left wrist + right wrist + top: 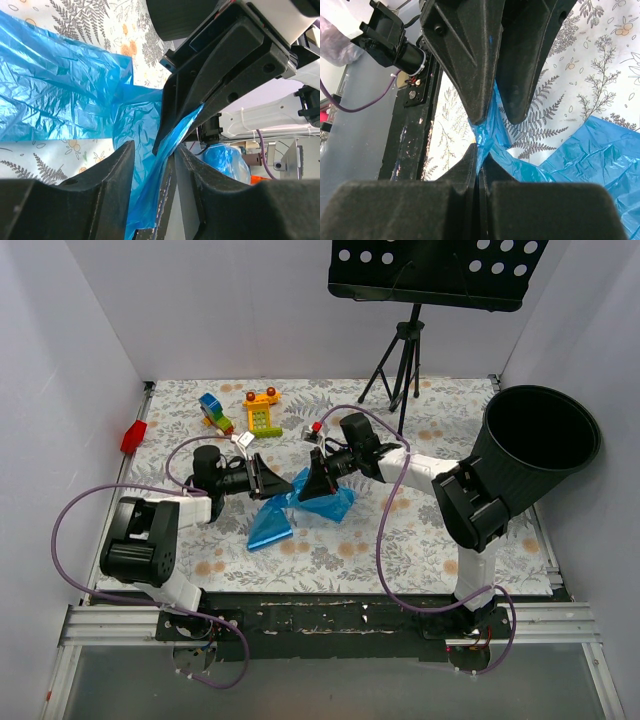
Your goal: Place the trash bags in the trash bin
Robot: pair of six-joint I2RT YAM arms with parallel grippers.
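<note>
A crinkly translucent blue trash bag [327,508] lies mid-table, with a second blue fold [268,530] beside it. My right gripper [308,483] is shut on a raised twist of the film; in the right wrist view [480,160] its jaws pinch the blue film [580,160]. My left gripper [272,482] faces it tip to tip. In the left wrist view [155,150] its jaws stand apart with the film [60,90] running between them. The black trash bin [540,455] stands at the right, behind the right arm.
A black perforated music stand [430,270] on a tripod [400,360] stands at the back. Multicoloured toy blocks [215,412] and a yellow toy [262,412] lie at the back left. A red object [133,436] sits by the left wall.
</note>
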